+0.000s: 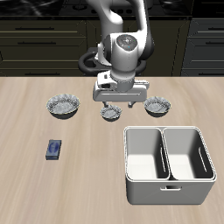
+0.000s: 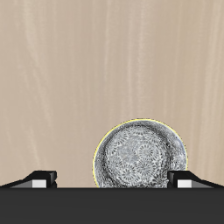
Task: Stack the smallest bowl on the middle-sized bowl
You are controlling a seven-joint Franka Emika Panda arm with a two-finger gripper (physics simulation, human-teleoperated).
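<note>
The smallest bowl (image 1: 111, 112) stands on the table mid-way back, grey-and-white patterned with a smooth rim. The middle-sized bowl (image 1: 158, 106) stands apart from it, on the same line across the table. My gripper (image 1: 121, 102) hangs open just above and slightly behind the smallest bowl. In the wrist view the smallest bowl (image 2: 140, 156) lies on the wood between my two fingertips (image 2: 184, 178), closer to one of them, and the gripper (image 2: 112, 180) holds nothing. The middle-sized bowl is out of the wrist view.
The largest bowl (image 1: 65, 106) stands on the other side of the smallest one. A white two-compartment bin (image 1: 169, 175) sits near the front edge. A small blue object (image 1: 54, 150) lies nearer the front. Dark cabinets are behind.
</note>
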